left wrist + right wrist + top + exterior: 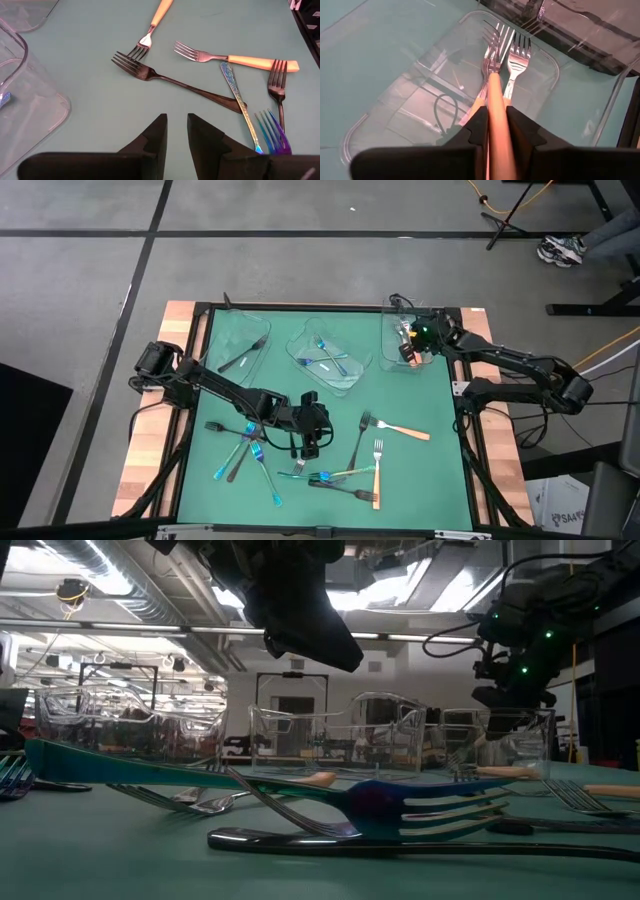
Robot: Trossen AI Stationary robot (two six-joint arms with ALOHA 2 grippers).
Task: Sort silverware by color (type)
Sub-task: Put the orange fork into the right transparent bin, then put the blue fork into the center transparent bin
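Right gripper over clear tray at upper right, pinching tan-handled fork; left gripper at lower middle, fingers slightly apart, nothing between them.

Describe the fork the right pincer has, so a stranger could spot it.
Start at the clear tray at the green mat's far right corner. Above it, the right pincer holds a tan-handled fork, tines pointing into the tray. Unlike the forks lying inside, it sits between the fingers.
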